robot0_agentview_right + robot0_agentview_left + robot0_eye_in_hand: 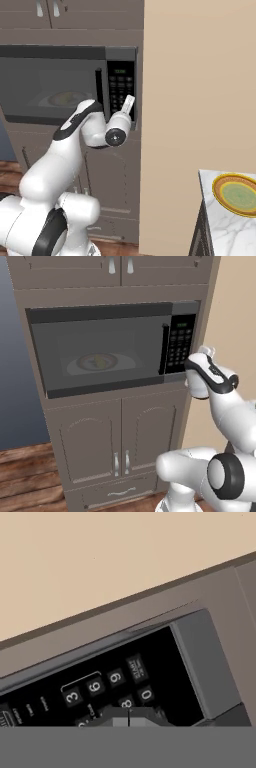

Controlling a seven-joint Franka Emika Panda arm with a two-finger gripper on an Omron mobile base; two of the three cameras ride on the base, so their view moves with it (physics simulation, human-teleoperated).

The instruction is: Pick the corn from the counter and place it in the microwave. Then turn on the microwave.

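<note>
A: What did the left base view give?

B: The microwave (112, 348) sat built into brown cabinetry, its dark glass door shut. Through the glass a white plate (127, 362) showed, and on it a small yellowish shape, the corn (101, 361), blurred by the tint. The black bar handle (164, 349) ran upright beside the keypad panel (180, 343), which carried a green display at its top. The white arm rose from the lower right, and its wrist stood just in front of the panel's lower right corner; the gripper itself was partly hidden behind the wrist there.

A: And the right base view?

B: The arm climbed from the lower left, and the gripper (131, 98) pointed up at the keypad's lower right part, its tip at or on the panel; whether it touched could not be told. A tan wall (200, 85) stood right of the cabinets. At the lower right, a corner of the pale marbled counter (220, 227) bore an orange-rimmed round dish (237, 193).

A: The hand view?

B: The keypad filled the lower half, tilted, with keys 3, 6, 9, 0 and a start key (136, 668) legible. The gripper's (129, 718) finger tips met at the bottom edge, jaws closed together with nothing between them, just below the 0 and 8 keys.
</note>
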